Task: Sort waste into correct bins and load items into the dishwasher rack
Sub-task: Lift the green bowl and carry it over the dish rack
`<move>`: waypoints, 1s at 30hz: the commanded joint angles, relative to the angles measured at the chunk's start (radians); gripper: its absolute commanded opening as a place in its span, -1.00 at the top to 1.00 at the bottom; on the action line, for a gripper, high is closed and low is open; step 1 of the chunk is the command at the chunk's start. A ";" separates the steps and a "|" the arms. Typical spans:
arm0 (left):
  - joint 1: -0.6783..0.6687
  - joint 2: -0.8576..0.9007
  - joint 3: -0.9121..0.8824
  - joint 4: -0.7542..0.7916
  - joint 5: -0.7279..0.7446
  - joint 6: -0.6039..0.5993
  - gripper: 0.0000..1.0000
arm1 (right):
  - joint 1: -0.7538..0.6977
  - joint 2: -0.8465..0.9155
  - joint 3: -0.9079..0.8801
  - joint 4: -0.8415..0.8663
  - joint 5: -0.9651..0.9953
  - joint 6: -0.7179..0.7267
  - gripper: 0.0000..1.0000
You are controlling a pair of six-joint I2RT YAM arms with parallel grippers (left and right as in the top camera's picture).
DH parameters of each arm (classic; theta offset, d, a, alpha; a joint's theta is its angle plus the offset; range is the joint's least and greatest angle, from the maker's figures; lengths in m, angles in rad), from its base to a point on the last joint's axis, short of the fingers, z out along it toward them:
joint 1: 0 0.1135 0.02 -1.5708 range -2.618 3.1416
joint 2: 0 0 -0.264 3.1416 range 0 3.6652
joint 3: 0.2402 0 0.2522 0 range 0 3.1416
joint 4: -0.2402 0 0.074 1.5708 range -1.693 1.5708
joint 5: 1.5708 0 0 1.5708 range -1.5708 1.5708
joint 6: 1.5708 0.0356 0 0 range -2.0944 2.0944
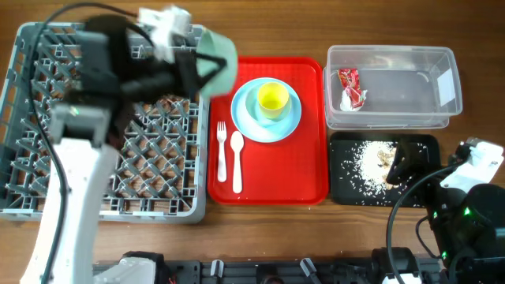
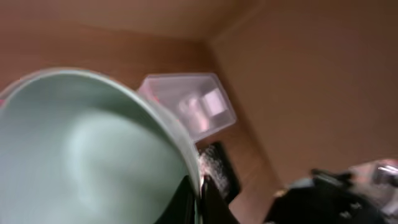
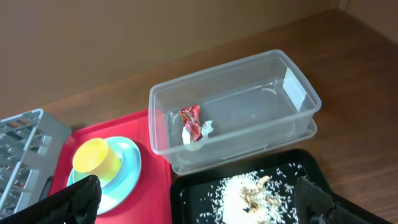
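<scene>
My left gripper [image 1: 207,65] is shut on the rim of the mint-green bowl [image 1: 218,57], held tilted over the right edge of the grey dishwasher rack [image 1: 47,189]; the bowl fills the left wrist view [image 2: 87,149], pinched at its rim [image 2: 198,198]. The light blue plate [image 1: 248,118] with the yellow cup [image 1: 272,98] on it sits on the red tray, with the white fork [image 1: 222,150] and spoon [image 1: 237,158] beside it. The clear tub [image 1: 394,83] holds red-and-white wrappers [image 1: 350,87]. The black tray [image 1: 418,185] holds rice scraps [image 1: 369,159]. My right gripper [image 3: 199,205] is open above the black tray [image 3: 186,193].
The red serving tray [image 1: 300,166] lies between the rack and the bins. In the right wrist view the tub [image 3: 249,106], wrappers [image 3: 193,124], rice [image 3: 249,193], yellow cup [image 3: 96,158] and plate [image 3: 127,168] show. The pale blue cup is out of view.
</scene>
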 commanded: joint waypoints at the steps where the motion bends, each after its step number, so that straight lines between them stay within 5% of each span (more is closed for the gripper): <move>1: 0.175 0.150 0.010 0.190 0.595 -0.061 0.92 | -0.003 0.000 0.008 0.003 -0.013 -0.018 -0.99; 4: 0.249 0.314 0.010 0.325 0.681 -0.170 0.92 | -0.003 0.000 0.008 0.003 -0.013 -0.018 -0.99; 13: 0.335 0.633 0.010 0.332 0.681 -0.155 0.92 | -0.003 0.000 0.008 0.003 -0.013 -0.018 -0.99; 30: 0.406 0.746 0.010 0.338 0.621 -0.129 0.89 | -0.003 0.000 0.008 0.003 -0.013 -0.018 -1.00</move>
